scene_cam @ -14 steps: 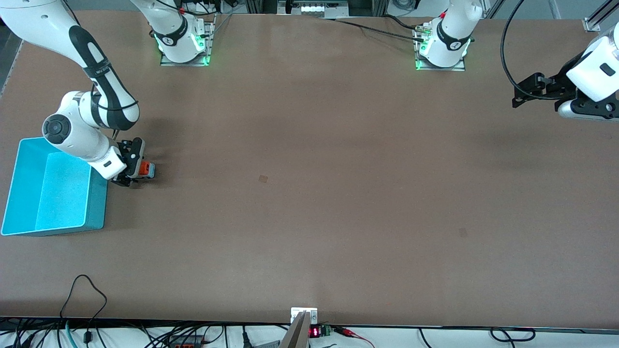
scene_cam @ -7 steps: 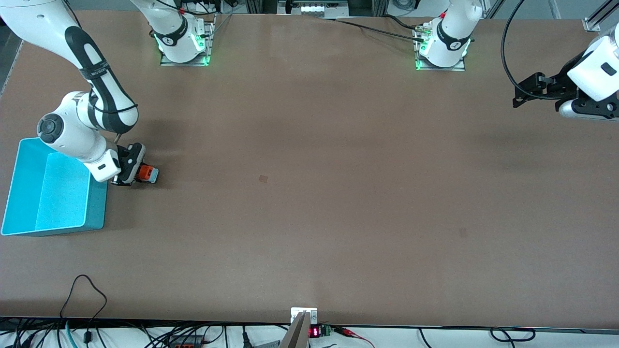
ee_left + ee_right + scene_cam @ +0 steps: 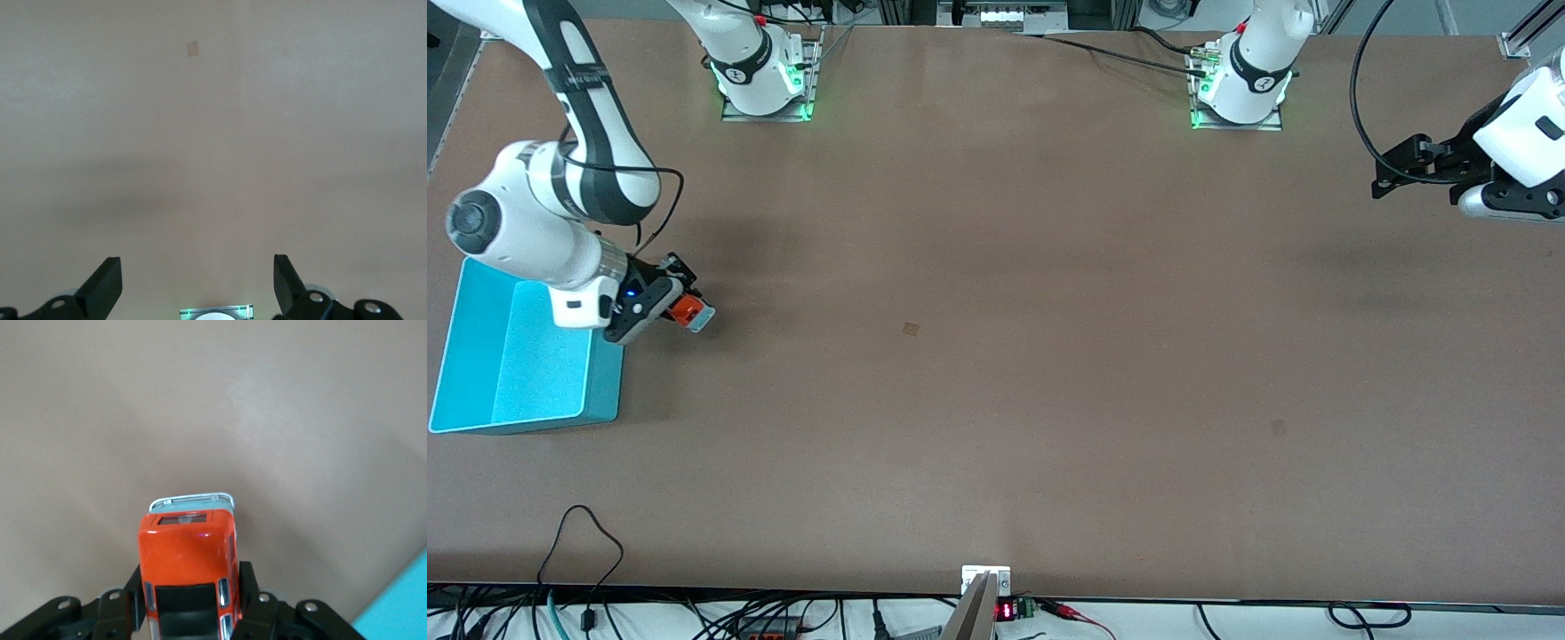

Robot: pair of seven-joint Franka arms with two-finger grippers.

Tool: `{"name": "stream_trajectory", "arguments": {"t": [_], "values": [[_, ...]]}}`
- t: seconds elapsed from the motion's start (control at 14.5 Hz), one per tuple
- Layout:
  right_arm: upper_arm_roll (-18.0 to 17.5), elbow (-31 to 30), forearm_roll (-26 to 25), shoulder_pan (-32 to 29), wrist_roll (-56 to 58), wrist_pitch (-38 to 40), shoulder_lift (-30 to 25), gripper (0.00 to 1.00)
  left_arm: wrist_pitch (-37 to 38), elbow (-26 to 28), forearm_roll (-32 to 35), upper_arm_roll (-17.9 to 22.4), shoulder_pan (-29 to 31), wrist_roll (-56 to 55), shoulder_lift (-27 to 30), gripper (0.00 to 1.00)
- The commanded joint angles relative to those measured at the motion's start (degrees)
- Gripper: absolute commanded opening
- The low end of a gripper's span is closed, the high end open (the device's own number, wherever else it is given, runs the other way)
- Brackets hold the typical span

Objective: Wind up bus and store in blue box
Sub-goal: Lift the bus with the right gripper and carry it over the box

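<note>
My right gripper is shut on the small orange bus and holds it tilted in the air over the table, just beside the blue box. In the right wrist view the bus sits between the two black fingers, its pale front pointing away, and a corner of the blue box shows. The box stands open at the right arm's end of the table. My left gripper is open and empty, waiting in the air at the left arm's end; its fingers stand wide apart.
The brown table carries two small taped marks. The arm bases stand along the table's edge farthest from the front camera. Cables and a power strip lie along the edge nearest that camera.
My right arm has lifted and swung toward the box's end, and the bus has risen off the table and tilted in the gripper. The left arm has not moved.
</note>
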State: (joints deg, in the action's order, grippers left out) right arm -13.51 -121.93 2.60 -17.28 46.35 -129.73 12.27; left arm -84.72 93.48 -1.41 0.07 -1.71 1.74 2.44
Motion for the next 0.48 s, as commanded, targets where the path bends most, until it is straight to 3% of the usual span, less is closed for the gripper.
{"name": "stream_trajectory", "arguments": {"t": [0.0, 0.14, 0.41], "values": [[3.1, 0.1, 1.2, -0.6, -8.5, 2.0, -3.1, 0.00, 0.7, -1.4, 0.0, 0.2, 0.0, -0.2, -0.6, 1.00], [5.8, 1.7, 0.9, -0.6, -12.3, 2.5, -3.8, 0.00, 0.7, -1.4, 0.0, 0.2, 0.0, -0.2, -0.6, 1.00], [12.3, 5.5, 0.8, -0.9, -14.3, 0.9, 0.0, 0.00, 0.7, -1.3, 0.0, 0.3, 0.1, -0.2, -0.6, 1.00]]}}
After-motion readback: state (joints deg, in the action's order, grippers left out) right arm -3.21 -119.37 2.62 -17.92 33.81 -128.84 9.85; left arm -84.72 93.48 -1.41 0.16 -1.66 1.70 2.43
